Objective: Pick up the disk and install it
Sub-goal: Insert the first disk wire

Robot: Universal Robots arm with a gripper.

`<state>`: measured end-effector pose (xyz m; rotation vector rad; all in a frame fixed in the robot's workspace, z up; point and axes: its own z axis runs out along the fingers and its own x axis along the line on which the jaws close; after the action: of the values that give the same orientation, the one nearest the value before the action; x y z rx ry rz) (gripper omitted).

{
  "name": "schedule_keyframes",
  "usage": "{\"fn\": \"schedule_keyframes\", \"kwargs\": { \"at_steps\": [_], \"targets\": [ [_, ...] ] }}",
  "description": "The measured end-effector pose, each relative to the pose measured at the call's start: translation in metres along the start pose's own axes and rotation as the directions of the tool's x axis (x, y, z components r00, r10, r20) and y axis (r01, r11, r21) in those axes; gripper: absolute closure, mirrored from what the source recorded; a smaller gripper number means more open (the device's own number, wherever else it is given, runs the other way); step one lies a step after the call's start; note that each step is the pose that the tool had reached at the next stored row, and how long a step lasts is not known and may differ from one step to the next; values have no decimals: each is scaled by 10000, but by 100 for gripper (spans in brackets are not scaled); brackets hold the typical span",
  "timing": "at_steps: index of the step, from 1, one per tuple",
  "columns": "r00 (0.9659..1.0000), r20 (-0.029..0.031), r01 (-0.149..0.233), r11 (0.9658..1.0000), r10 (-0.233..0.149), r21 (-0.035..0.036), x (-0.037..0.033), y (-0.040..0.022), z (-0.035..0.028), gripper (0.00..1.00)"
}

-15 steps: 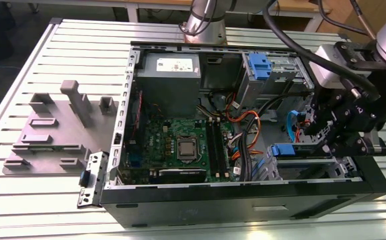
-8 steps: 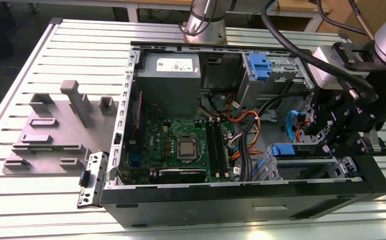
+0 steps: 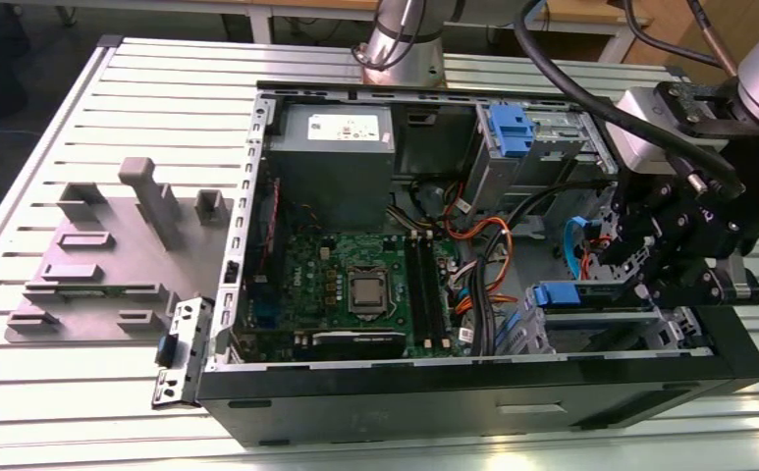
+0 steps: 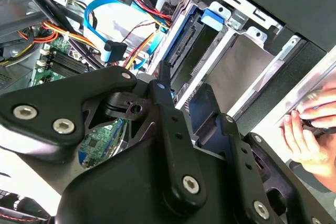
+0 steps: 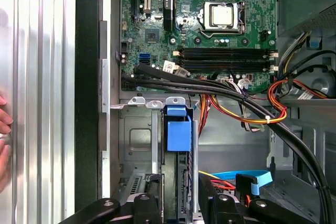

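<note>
Slatted metal bench (image 3: 156,93), open PC case (image 3: 484,397): gripper (image 3: 641,285) looked open around the disk (image 5: 178,174) in its bay (image 5: 136,140), so pushing straight mattered.

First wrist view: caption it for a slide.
Gripper at the drive cage, the blue-railed disk standing edge-on in its slot beside the motherboard.

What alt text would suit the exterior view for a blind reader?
A black robot gripper hangs over the drive bay of an open computer case, at the exterior view's right, close to the blue-railed disk sitting in that bay. A green motherboard lies in the case's middle.
</note>
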<state>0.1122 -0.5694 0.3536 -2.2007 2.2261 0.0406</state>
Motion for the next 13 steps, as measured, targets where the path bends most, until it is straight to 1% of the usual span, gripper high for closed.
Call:
{"fn": "schedule_keyframes", "kwargs": {
  "at_steps": [7, 10, 13],
  "targets": [
    [10000, -1, 0, 10000, 0, 0, 0, 0, -8, 58],
    [10000, 5, 0, 10000, 0, 0, -1, 1, -48, 58],
    [10000, 6, 0, 10000, 0, 0, -3, 1, -111, 58]
  ]
}}
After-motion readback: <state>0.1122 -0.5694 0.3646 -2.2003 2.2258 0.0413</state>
